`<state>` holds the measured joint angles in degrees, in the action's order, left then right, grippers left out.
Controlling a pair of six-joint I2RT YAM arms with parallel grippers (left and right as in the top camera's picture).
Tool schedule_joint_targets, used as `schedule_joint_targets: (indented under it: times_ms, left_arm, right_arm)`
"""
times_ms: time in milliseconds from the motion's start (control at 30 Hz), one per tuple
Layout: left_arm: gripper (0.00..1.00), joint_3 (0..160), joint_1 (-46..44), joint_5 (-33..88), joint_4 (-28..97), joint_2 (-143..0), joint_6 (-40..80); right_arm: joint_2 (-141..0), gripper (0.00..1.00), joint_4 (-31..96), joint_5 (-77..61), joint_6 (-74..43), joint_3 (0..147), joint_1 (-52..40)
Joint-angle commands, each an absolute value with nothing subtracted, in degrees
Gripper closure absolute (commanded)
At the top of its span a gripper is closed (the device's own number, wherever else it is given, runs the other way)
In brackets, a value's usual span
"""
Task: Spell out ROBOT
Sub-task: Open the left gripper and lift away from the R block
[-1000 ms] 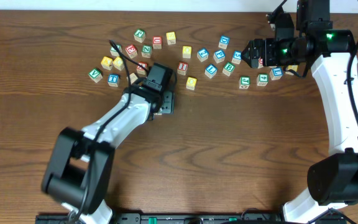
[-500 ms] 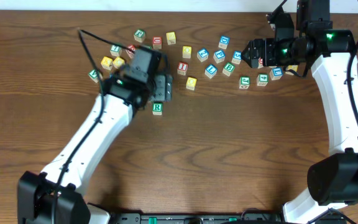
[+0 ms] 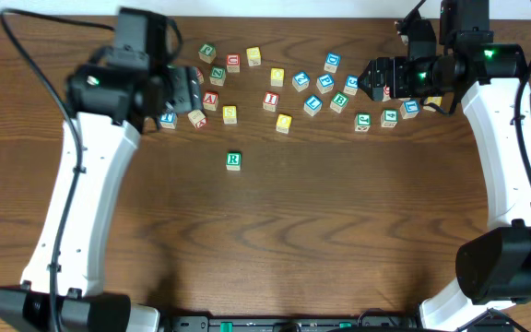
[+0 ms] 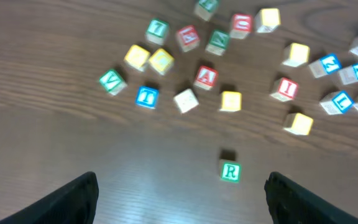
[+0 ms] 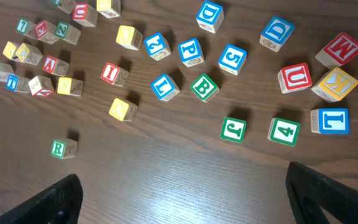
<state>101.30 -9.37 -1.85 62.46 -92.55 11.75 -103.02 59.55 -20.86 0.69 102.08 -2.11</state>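
Observation:
A green R block (image 3: pixel 233 160) stands alone on the wooden table, in front of the scattered blocks. It also shows in the left wrist view (image 4: pixel 230 171) and the right wrist view (image 5: pixel 58 149). My left gripper (image 3: pixel 188 90) is open and empty, raised over the left part of the scatter; its fingers (image 4: pixel 182 199) frame the R block. My right gripper (image 3: pixel 365 79) is open and empty, held high at the far right (image 5: pixel 182 199). A green B block (image 5: pixel 204 87) lies among the loose blocks.
Several lettered blocks lie in a band across the far part of the table (image 3: pixel 275 231). A red U block (image 5: pixel 294 77), a green J block (image 5: pixel 233 129) and a green 4 block (image 5: pixel 284 131) sit at the right end.
My left gripper let go of the R block, leaving it on the table. It then rose and swung back to the far left. The right arm has not moved.

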Motion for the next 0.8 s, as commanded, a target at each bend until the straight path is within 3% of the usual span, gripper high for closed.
schedule_joint_targets:
  times_ms: [0,267,767]
  left_arm:
    - [0.15,108.68,-8.43,-1.48,66.5,-97.56,8.56]
    - [0.16,116.2,-10.04,-1.5,69.69,-104.81,8.64]
    - [0.15,115.18,-16.75,-1.48,58.63,-107.9,14.33]
  right_arm:
    - [-103.31,0.01,59.66,-21.34,0.93,103.35,-1.87]
    - [-103.31,0.01,59.64,-21.34,0.93,103.35,-1.87]
    - [-103.31,0.01,59.66,-21.34,0.93,103.35,-1.87]
